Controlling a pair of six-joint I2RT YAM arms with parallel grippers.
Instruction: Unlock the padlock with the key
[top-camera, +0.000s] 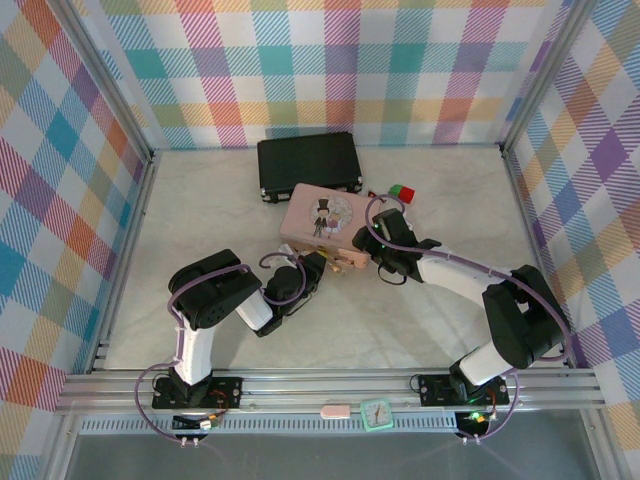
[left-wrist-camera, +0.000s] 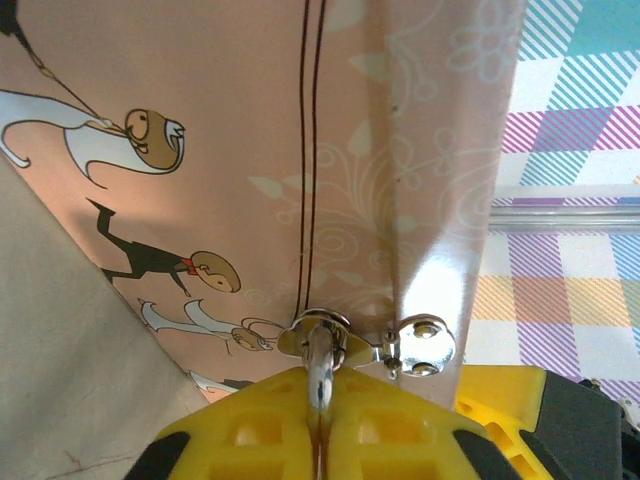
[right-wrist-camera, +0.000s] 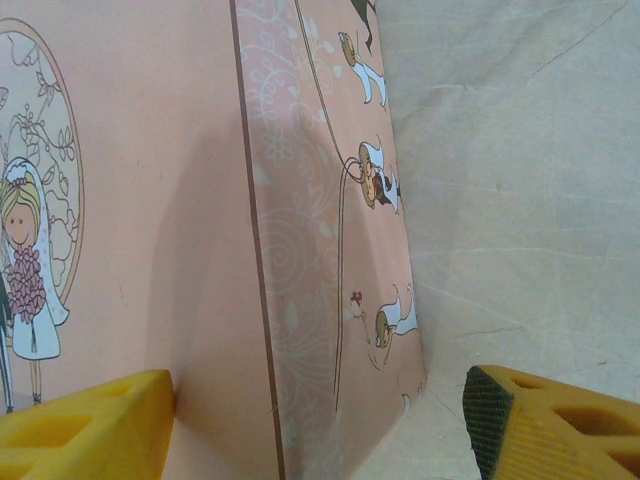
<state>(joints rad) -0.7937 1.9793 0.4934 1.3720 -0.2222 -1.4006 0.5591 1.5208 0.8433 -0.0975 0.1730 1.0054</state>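
Left gripper (left-wrist-camera: 320, 395): yellow fingers (left-wrist-camera: 250, 430) pressed together, pinching a slim silver piece (left-wrist-camera: 319, 362) right at the front clasp (left-wrist-camera: 315, 333) of the pink box (left-wrist-camera: 200, 150); whether key or shackle of the padlock, cannot tell. Right gripper (right-wrist-camera: 320, 395): spread wide, straddling a corner of the box, one finger (right-wrist-camera: 90, 425) over the lid beside its bride picture, the other (right-wrist-camera: 550, 425) above bare worktop (right-wrist-camera: 520, 200) past the corner; contact with the box unclear. From above, largest first: pale marbled worktop, closed in by checked cloth walls (top-camera: 60, 200) and by an aluminium rail (top-camera: 300, 385) along the near edge. Next, both arms, bent inward and meeting at the box near the middle, one from each near corner. Behind the box, touching or just beside its far edge, a closed black case (top-camera: 308, 163). Box itself lying slanted, lid up, cartoon wedding figures printed on lid and side. Just right of its far corner, a red block (top-camera: 394, 192) and a green block (top-camera: 405, 192), side by side. On the near rail, a small teal clock (top-camera: 377, 412) with a flat pink block (top-camera: 335, 410) beside it. Smallest of all, close up: round silver clasp plate, a small riveted metal plate (left-wrist-camera: 422, 345) just beside it, and the silver piece running from the clasp down into the seam between the yellow fingers.
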